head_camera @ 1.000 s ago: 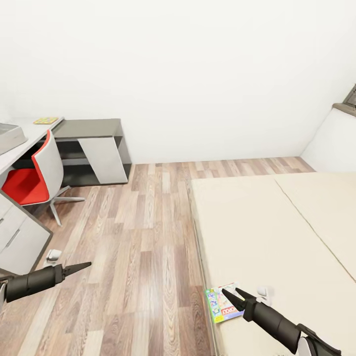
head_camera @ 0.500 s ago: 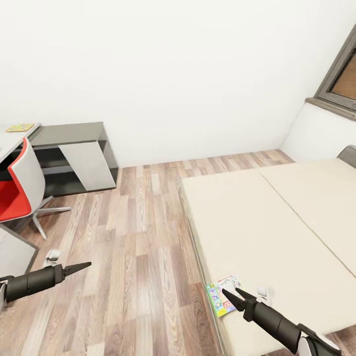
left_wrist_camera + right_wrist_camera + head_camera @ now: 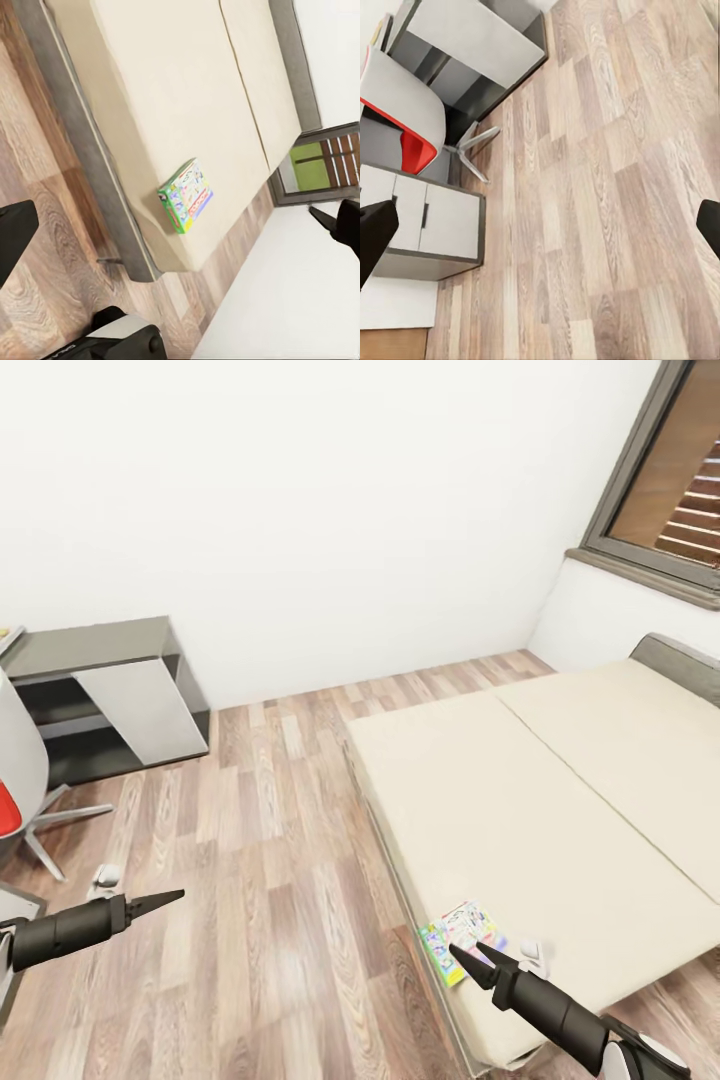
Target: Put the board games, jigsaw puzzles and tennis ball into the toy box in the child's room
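Note:
A board game (image 3: 463, 937) with a white-green lid and a red strip lies flat near the foot corner of the bed (image 3: 560, 800). The left wrist view shows the same board game (image 3: 185, 196) close to the edge of the beige bed (image 3: 172, 90). My right gripper (image 3: 468, 952) hovers open well short of the box, with nothing between its fingers. My left gripper (image 3: 160, 901) hangs over the wood floor well left of the bed. Its fingers (image 3: 15, 240) stand wide apart and empty. The right fingers (image 3: 375, 232) are also spread.
A dark grey cabinet (image 3: 100, 650) stands against the white wall at the left. A chair with a red seat (image 3: 405, 97) and a drawer unit (image 3: 435, 225) are beside it. A dark-framed window (image 3: 670, 480) is at the upper right. Wood floor (image 3: 270, 840) lies between cabinet and bed.
The camera has swung to the right, so the desk, toy box and most of the chair slid off the left edge and the window came in. Both grippers hold the same pose.

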Controlling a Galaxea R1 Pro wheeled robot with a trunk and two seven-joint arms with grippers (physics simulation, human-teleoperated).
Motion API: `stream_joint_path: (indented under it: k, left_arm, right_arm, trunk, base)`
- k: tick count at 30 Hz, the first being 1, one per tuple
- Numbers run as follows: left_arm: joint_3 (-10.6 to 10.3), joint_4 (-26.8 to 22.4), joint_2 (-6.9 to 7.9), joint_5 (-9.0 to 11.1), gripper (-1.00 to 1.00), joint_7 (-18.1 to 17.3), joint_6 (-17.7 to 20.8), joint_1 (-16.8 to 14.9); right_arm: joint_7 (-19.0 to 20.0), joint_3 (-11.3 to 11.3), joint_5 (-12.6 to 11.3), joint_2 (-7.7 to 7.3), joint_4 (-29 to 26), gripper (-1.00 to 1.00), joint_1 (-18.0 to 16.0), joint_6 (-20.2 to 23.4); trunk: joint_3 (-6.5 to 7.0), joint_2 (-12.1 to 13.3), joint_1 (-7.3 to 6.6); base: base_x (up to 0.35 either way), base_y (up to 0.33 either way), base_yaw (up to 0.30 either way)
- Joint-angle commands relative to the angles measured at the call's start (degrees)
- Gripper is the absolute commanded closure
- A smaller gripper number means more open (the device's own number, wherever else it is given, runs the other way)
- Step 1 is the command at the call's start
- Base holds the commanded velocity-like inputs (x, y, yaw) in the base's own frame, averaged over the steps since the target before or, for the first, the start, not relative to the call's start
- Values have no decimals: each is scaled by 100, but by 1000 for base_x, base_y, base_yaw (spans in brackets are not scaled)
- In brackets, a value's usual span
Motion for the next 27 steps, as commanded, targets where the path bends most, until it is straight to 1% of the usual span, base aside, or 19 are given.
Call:
stream_joint_path:
  k: [1,27]
  left_arm:
    - [1,2,3,16,-100,-12,57,-2]
    - [1,2,0,15,-100,-12,57,-2]
  right_arm:
    - [17,-12,-18,6,-4,-100,-5,44]
    - [17,-12,-18,6,-4,-100,-5,44]
  trunk:
    - [-9,-10,3]
    - [-9,-10,3]
  base:
    - [0,270,-255]
    - [0,281,-256]
